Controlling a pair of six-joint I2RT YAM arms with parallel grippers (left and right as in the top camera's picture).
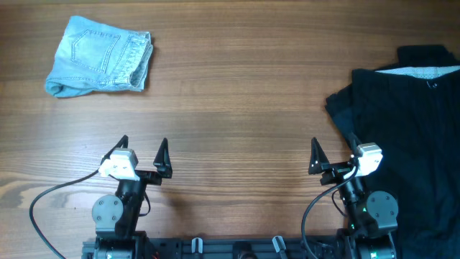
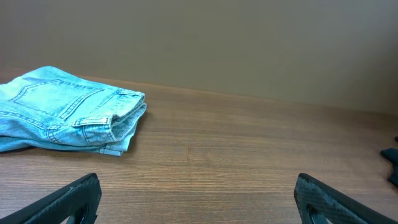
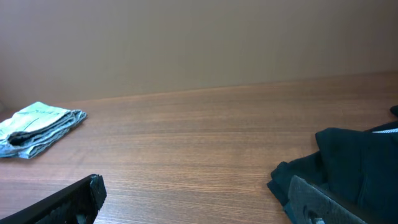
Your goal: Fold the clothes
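Item: black clothes (image 1: 413, 122), spread on counter (image 1: 237, 108) just ahead-right of my right tool (image 1: 334, 147), long axis running away; right arm nearer. Folded denim (image 1: 100, 65) ahead-left of left tool (image 1: 143, 144). I see both released, empty.

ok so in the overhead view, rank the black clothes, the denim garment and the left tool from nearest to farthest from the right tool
1. black clothes: right beside the right tool, on the right side.
2. left tool: across to the left, on the same near side.
3. denim garment: folded, at the far left.
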